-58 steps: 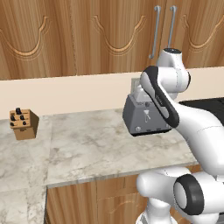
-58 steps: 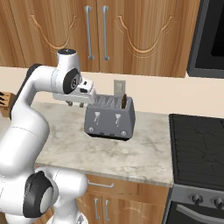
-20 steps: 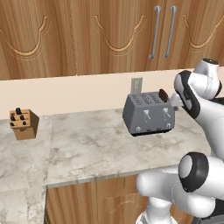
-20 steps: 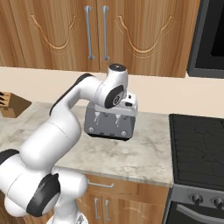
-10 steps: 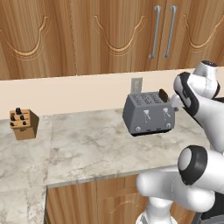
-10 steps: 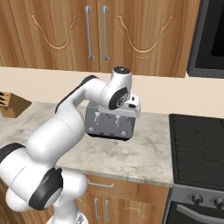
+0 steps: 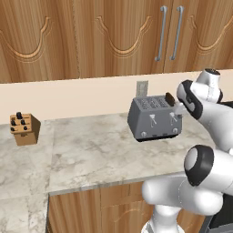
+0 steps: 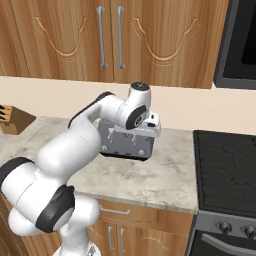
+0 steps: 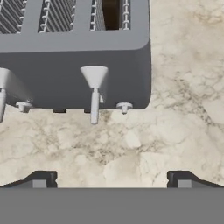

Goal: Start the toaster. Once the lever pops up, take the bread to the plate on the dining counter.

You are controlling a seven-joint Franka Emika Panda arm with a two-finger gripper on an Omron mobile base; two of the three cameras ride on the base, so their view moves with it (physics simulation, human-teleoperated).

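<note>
Bread [image 9: 110, 13] apparently in toaster [image 9: 74, 61] slot

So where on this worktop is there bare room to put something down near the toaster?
The widest bare stretch of worktop lies between the knife block and the toaster. A bare strip also runs in front of the toaster to the counter edge. It is also bare at the toaster's stove side; the open gripper and arm hang in front of the toaster.

No legible text, label, brand, number or sign is showing on any surface.
</note>
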